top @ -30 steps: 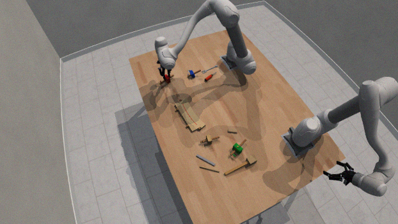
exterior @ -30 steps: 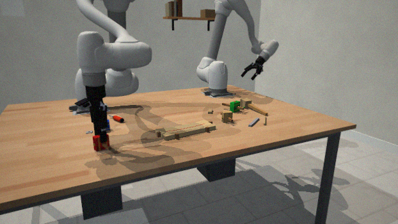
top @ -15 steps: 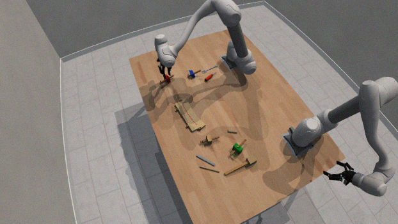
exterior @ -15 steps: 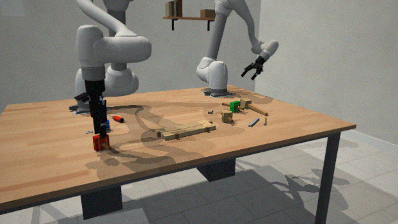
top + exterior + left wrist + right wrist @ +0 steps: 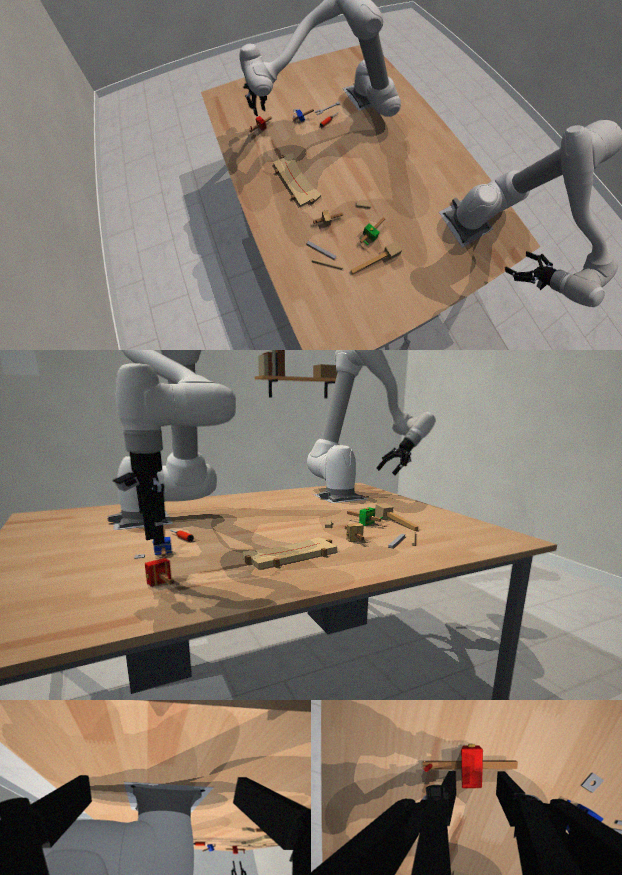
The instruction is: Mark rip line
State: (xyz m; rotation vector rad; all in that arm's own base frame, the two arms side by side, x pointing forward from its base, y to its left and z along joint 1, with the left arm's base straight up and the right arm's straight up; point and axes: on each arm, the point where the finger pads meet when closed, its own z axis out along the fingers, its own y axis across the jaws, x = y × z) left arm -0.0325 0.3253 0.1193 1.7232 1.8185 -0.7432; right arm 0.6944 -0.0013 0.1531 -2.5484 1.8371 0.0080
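Observation:
The red pencil gauge (image 5: 260, 123) (image 5: 158, 573) (image 5: 472, 766) lies on the bench, its beam flat and its red pencil tip at one end. My right gripper (image 5: 260, 111) (image 5: 154, 540) (image 5: 476, 783) is above it, partly open and empty, with bench showing between fingers and block. The pale board (image 5: 289, 181) (image 5: 295, 554) lies between small brown bench dogs (image 5: 277, 562). A thin red line runs lengthwise on its top, roughly along the curved edge. My left gripper (image 5: 518, 262) (image 5: 387, 470) (image 5: 162, 789) is wide open and empty, beyond the bench's edge.
The blue gauge (image 5: 299, 115) (image 5: 162, 545), a wrench (image 5: 327, 108) and a red screwdriver (image 5: 326, 120) lie near the red gauge. A wooden gauge (image 5: 326, 218), the green gauge (image 5: 371, 231), a mallet (image 5: 370, 262) and thin bars (image 5: 321, 250) lie beyond the board's other end.

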